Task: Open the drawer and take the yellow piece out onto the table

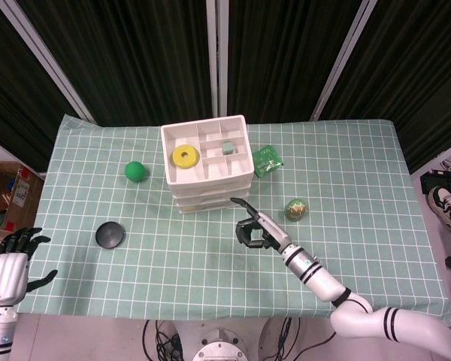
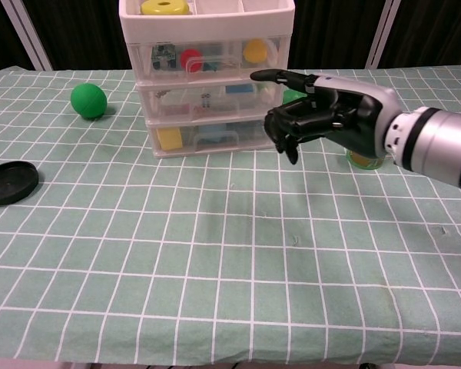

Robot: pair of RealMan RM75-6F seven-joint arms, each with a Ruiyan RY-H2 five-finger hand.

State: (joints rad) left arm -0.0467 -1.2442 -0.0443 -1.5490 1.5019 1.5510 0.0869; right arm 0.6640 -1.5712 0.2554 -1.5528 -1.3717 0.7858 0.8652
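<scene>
A white three-drawer unit (image 1: 210,197) (image 2: 215,108) stands at the back middle of the table, all drawers shut. Through its clear fronts I see a yellow block (image 2: 169,138) in the bottom drawer and a round yellow piece (image 2: 254,51) in the top one. A yellow ring (image 1: 185,156) lies in the open tray on top. My right hand (image 1: 255,230) (image 2: 323,115) hovers just right of the unit's front, fingers curled in, one digit stretched toward the drawers, holding nothing. My left hand (image 1: 11,263) hangs off the table's left front corner, fingers spread.
A green ball (image 1: 135,171) (image 2: 88,101) lies left of the unit, a black lid (image 1: 110,235) (image 2: 10,183) nearer the front left. A green packet (image 1: 267,160) and a gold-green egg-shaped toy (image 1: 296,209) sit right of the unit, behind my right hand.
</scene>
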